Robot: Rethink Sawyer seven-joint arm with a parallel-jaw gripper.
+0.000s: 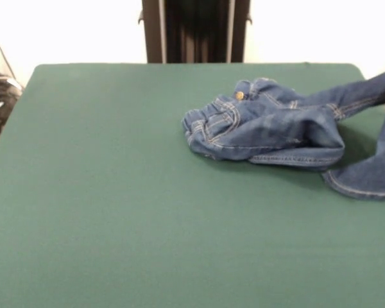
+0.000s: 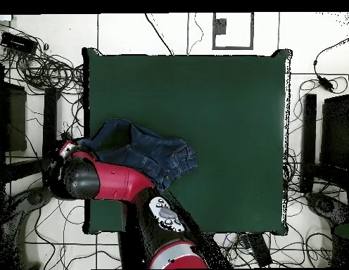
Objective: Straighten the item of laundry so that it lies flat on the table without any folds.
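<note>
Crumpled denim jeans [image 1: 269,131] w/ tan stitching, brass button, green cloth table [image 1: 115,212]

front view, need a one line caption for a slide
Crumpled blue jeans lie bunched on the green table, one leg lifted off past the picture's right edge, far from flat.

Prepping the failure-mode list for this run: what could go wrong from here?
1. One leg of the jeans rises off the picture's right side, apparently lifted; the rest lies bunched on the table. Pulling further could drag the heap rather than spread it.
2. In the overhead view the jeans lie at the table's edge, beside the arm; they might slip off.
3. The gripper itself isn't visible in the front view, so its hold can't be confirmed there.
</note>
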